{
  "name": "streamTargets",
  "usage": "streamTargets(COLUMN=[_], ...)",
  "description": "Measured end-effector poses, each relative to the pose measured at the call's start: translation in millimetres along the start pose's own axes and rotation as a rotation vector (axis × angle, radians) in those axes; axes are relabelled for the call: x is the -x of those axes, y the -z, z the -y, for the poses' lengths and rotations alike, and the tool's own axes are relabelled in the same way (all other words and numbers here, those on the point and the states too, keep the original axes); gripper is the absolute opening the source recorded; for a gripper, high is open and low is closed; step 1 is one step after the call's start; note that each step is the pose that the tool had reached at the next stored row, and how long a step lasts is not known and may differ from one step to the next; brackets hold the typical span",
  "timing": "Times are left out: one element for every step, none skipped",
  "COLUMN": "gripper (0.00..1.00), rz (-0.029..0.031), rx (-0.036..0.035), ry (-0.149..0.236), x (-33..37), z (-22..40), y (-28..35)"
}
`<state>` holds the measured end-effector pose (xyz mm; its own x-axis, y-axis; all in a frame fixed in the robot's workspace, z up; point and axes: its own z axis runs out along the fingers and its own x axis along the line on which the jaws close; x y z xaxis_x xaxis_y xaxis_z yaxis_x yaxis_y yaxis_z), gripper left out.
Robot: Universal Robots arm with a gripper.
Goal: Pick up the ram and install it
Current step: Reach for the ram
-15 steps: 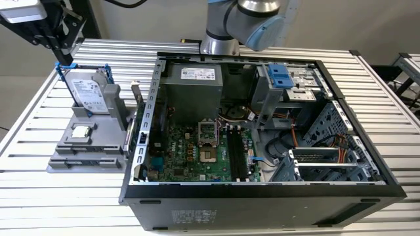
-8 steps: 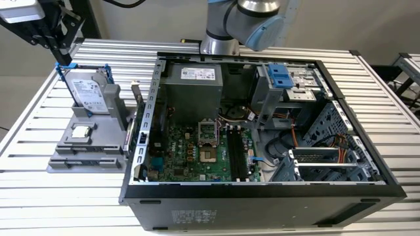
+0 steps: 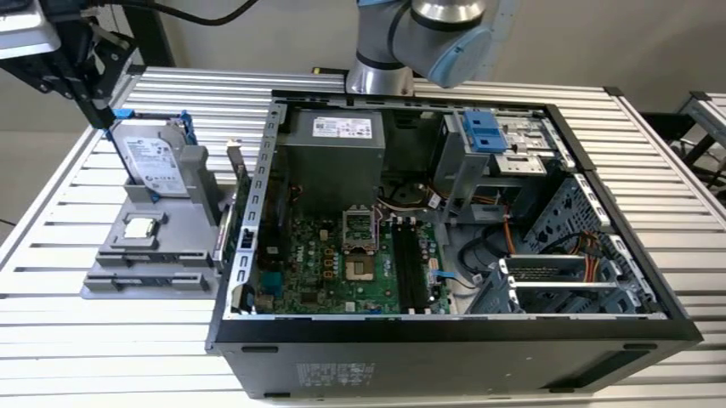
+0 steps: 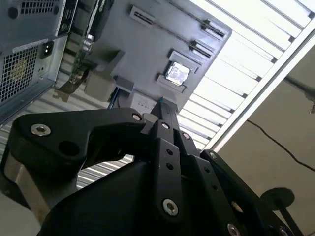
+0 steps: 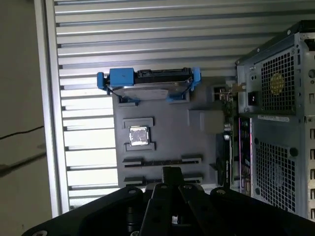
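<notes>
The ram is two thin dark sticks standing on edge in holders at the front of the grey fixture. In the first wrist view an expansion card appears edge-on between fixture and case. My gripper hangs at the exterior view's upper left, over the fixture's far end by the hard drive and well apart from the ram. In both wrist views the gripper looks shut, with nothing between its fingers. Long black memory slots lie on the green motherboard inside the case.
A silver hard drive in a blue frame stands upright on the fixture. A small square processor chip lies in a recess below it. The case's metal wall rises right beside the expansion card. All of it rests on a slatted aluminium table.
</notes>
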<state>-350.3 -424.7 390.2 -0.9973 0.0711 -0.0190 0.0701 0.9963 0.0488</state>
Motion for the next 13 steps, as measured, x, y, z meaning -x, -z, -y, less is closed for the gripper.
streamTargets(gripper=[0.0,0.0,0.0,0.0,0.0,0.0,0.0,0.0,0.0,0.0,0.0,0.0,0.0], rz=[0.0001,0.0,0.0,0.0,0.0,0.0,-0.0002,-0.0005,-0.0009,-0.0013,-0.0017,-0.0018,-0.0017], rx=[0.0001,0.0,0.0,0.0,0.0,0.0,0.0001,0.0002,0.0003,0.0005,0.0006,0.0007,0.0008], ry=[0.0,0.0,0.0,0.0,0.0,0.0,0.003,0.012,0.021,0.028,0.035,0.038,0.038], x=[-0.5,-0.9,-1.2,-1.6,-1.8,-1.9,-2.0,-2.1,-2.2,-2.4,-2.6,-2.9,-3.0], z=[3.7,7.2,10.7,14.1,16.8,19.5,21.2,21.6,22.1,22.8,23.5,23.9,24.4], y=[-0.1,-0.2,-0.2,-0.4,-0.5,-0.7,-0.7,-0.7,-0.7,-0.8,-0.9,-1.2,-1.6])
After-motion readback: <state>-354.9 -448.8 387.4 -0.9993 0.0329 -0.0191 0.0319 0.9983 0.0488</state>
